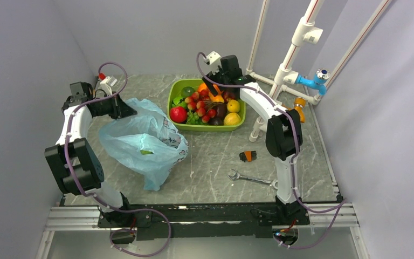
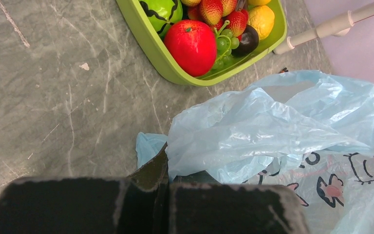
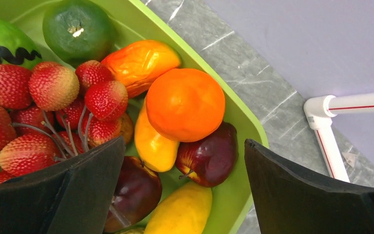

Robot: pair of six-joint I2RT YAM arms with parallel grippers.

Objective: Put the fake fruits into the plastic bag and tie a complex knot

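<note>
The light-blue plastic bag (image 1: 143,137) lies crumpled on the table's left half, and something small and green (image 1: 147,152) shows through it. My left gripper (image 1: 123,108) is shut on the bag's upper edge; in the left wrist view the bag (image 2: 282,122) bunches right at the closed gripper (image 2: 168,165). The fake fruits (image 1: 207,105) fill a lime-green tray. My right gripper (image 1: 215,89) hovers open over the tray's far side. In its wrist view the right gripper (image 3: 185,141) spans an orange (image 3: 185,103), a dark red apple (image 3: 209,155) and a yellow fruit (image 3: 182,212). A bunch of red balls (image 3: 53,112) lies left of them.
The lime-green tray (image 1: 205,128) stands at back centre, close to the bag. A wrench (image 1: 250,178) and a small orange-black tool (image 1: 248,156) lie right of centre. A white pipe frame (image 1: 285,70) with a blue fitting (image 1: 315,81) rises at back right.
</note>
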